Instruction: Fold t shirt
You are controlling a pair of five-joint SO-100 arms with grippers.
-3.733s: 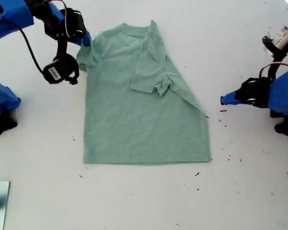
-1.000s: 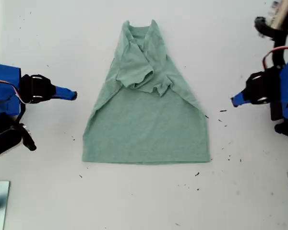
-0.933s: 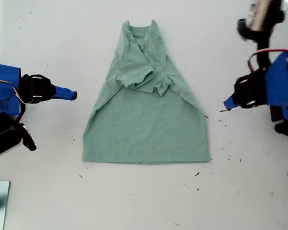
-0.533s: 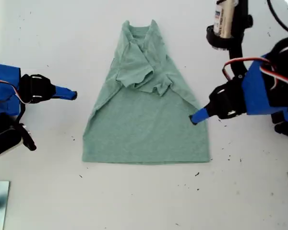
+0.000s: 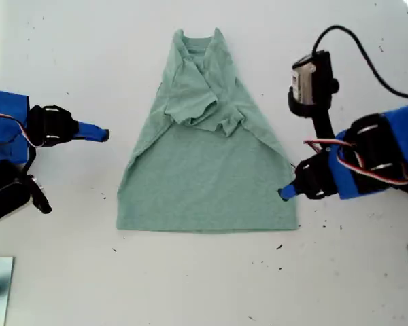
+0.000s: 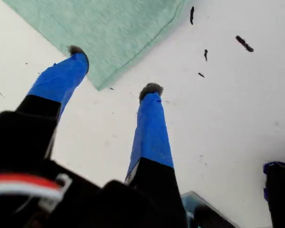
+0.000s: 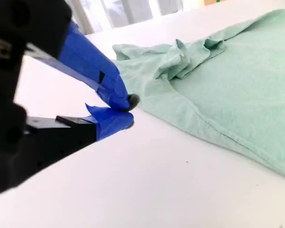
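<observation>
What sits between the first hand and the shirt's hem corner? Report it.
Nothing visible. My first hand is open, straddling the corner of the t shirt, one fingertip on the cloth, the other on bare table. Only small dark specks lie beside it.

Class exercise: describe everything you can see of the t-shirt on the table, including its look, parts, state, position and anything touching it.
The t shirt is plain pale mint-green heathered knit with no print. It lies flat on the white table, collar at the exterior view's top, hem at the bottom. Both sleeves are folded inward and overlap in a rumpled bunch below the collar, giving a tapered outline. My first gripper hangs open at a hem corner, one tip at the cloth's edge. My second gripper lies beside it, apart.
</observation>
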